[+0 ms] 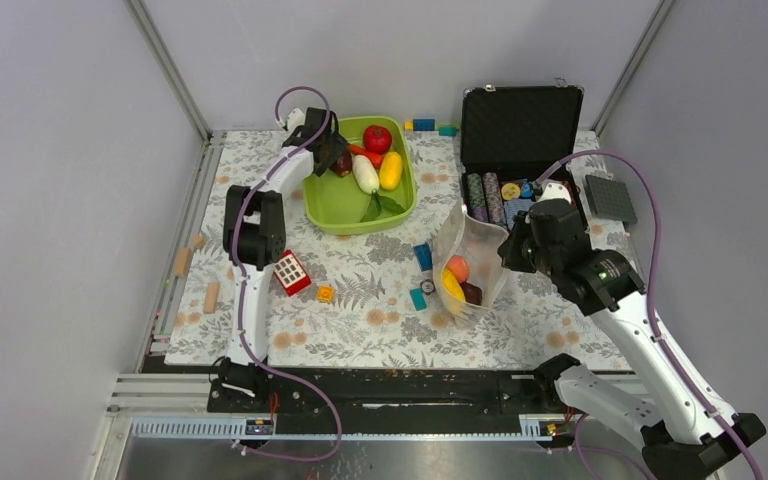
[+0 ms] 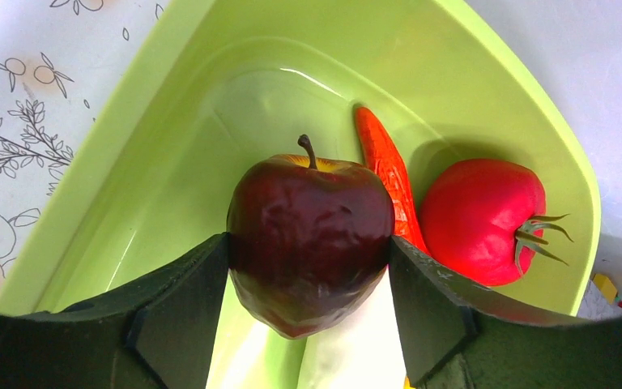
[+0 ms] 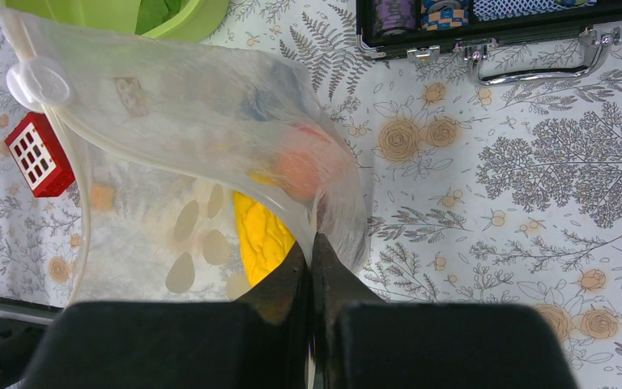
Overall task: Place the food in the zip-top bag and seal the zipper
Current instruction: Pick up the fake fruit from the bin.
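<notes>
My left gripper (image 1: 335, 158) is inside the lime-green tray (image 1: 332, 206), shut on a dark maroon apple (image 2: 309, 239), which sits between my fingers (image 2: 180, 306). Beside it in the tray lie an orange-red carrot (image 2: 385, 166), a red tomato (image 2: 479, 219), a white piece (image 1: 365, 174) and a yellow piece (image 1: 391, 170). My right gripper (image 3: 312, 253) is shut on the edge of the clear zip-top bag (image 3: 178, 130), holding it up with its mouth open. The bag (image 1: 472, 262) holds a peach piece (image 1: 457, 267), a yellow piece (image 1: 452, 285) and a dark maroon piece (image 1: 472, 293).
An open black case (image 1: 520, 128) with striped poker chips (image 1: 486, 197) stands behind the bag. Small coloured blocks (image 1: 421, 258) and a red block (image 1: 291, 272) lie on the floral mat. Wooden blocks (image 1: 210, 296) lie at the left edge. A dark plate (image 1: 610, 198) lies far right.
</notes>
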### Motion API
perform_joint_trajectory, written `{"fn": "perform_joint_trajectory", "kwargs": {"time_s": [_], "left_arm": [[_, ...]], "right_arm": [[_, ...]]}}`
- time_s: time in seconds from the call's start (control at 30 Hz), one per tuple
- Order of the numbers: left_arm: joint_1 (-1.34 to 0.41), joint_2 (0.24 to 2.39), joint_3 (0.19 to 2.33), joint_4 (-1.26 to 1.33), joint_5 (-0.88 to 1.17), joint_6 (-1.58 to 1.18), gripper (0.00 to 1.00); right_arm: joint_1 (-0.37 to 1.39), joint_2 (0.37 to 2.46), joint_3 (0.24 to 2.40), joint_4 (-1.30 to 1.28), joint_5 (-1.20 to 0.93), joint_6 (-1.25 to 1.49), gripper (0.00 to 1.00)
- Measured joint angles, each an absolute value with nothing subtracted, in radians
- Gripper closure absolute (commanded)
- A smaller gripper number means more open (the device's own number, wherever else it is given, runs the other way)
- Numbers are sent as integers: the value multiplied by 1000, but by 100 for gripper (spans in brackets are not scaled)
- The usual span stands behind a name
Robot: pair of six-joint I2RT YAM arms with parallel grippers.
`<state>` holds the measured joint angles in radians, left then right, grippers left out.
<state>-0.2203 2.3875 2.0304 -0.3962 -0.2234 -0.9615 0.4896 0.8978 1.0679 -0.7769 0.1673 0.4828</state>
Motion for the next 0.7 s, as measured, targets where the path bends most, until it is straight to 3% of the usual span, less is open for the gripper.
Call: {"fn": "perform_joint_trajectory", "kwargs": {"time_s": [0.37,0.7], "left_arm": [[-220,2309,1939,-387,-121,-931,100],[-270,1838,1625,-245,43,-794,100]], "right_arm": [[490,915,1068,-776,175,483,100],[490,934,1068,-775,174,483,100]]}}
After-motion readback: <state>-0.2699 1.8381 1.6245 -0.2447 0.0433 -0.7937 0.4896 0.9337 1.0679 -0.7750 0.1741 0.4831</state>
